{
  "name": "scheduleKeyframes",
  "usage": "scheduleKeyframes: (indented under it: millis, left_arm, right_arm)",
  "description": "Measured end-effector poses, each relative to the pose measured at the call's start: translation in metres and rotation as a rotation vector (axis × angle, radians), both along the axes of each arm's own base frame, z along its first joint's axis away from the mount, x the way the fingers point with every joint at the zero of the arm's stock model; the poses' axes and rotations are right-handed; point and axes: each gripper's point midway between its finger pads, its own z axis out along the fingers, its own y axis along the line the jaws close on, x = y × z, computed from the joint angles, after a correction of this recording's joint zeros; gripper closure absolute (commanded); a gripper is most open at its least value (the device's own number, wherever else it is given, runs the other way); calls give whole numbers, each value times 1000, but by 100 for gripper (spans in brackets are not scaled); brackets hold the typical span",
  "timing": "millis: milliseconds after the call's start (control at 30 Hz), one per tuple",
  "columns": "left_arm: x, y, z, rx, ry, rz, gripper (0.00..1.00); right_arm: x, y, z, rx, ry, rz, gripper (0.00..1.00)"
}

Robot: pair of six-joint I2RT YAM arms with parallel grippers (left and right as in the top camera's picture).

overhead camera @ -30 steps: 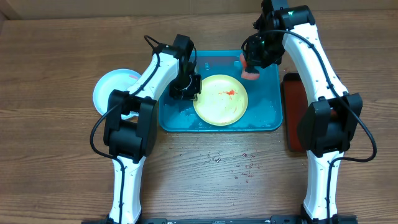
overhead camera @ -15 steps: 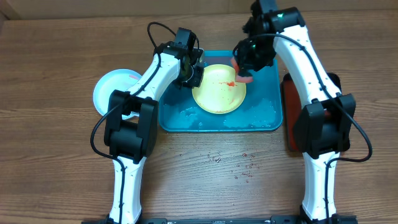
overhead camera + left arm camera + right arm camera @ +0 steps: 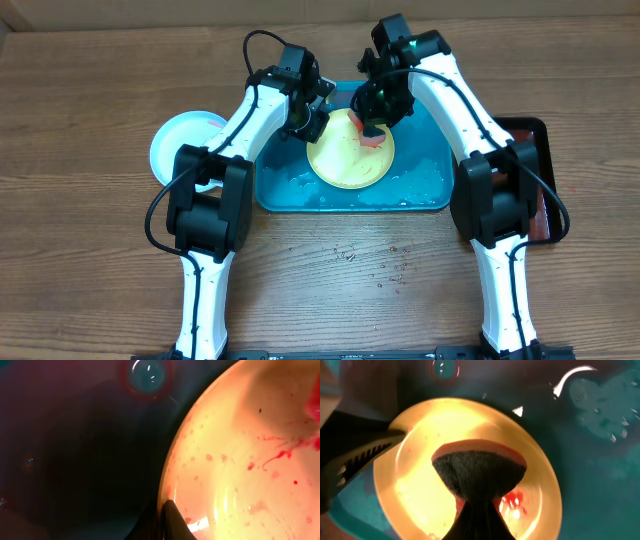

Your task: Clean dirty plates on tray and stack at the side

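Scrubbing looks like the step in hand. Off to the left, a pale blue-white plate lies on the desk, outside the tray and apparently set aside as done. The left fingers are clenched on the left rim of a yellow-green plate, holding it tilted over the turquoise tray. The left wrist view shows red sauce specks and streaks on its face. The right fingers grasp a sponge, its pink side toward the plate, with a red smear just beside it. Further right, a dark red tray sits on the desk, partly under the right arm.

The next move, I judge, calls for wiping the sponge across the red that shows while the left grip steadies the rim. The plate is wet and tilted, so it could slip.

Counting: two plates are in view, one blue-white and one yellow-green; a third does not show. There are also one sponge, two trays and two arms.
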Motion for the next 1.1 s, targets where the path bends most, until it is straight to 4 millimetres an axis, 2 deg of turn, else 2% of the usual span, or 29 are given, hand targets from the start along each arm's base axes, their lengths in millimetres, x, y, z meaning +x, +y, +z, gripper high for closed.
scheduleKeyframes:
  millis: [67, 100, 167, 233, 267, 467, 533, 733, 900, 1033, 1100]
  left_arm:
    - [1, 1, 0, -4, 5, 22, 94]
    - [1, 2, 0, -6, 8, 33, 77]
    - [1, 3, 0, -6, 13, 56, 61]
    - [0, 5, -2, -1, 22, 78, 42]
    - [-1, 6, -2, -4, 34, 112, 41]
    - [-13, 16, -2, -35, 147, 306, 39]
    - [-23, 22, -1, -72, 225, 373, 48]
    - [-58, 30, 3, -159, 464, 485, 47]
    - [-75, 35, 3, -104, 524, 518, 50]
    - [-84, 44, 24, 24, 457, 582, 47]
    - [-86, 46, 52, 71, 373, 625, 47]
  right_arm:
    - [0, 1, -10, 8, 0, 2, 96]
    - [0, 2, -16, 12, -1, 1, 96]
    - [-2, 2, -36, 15, 8, -1, 96]
    - [1, 4, -46, 29, -9, 0, 96]
    - [-1, 6, -53, 44, -10, 3, 96]
    - [0, 6, -55, 70, -35, -1, 96]
    - [0, 7, -55, 72, -36, -1, 96]
    - [0, 7, -54, 75, -38, -8, 96]
    - [1, 7, -54, 77, -35, -17, 96]
    - [0, 7, -54, 78, -32, -23, 96]
    - [0, 7, -54, 78, -31, -23, 96]
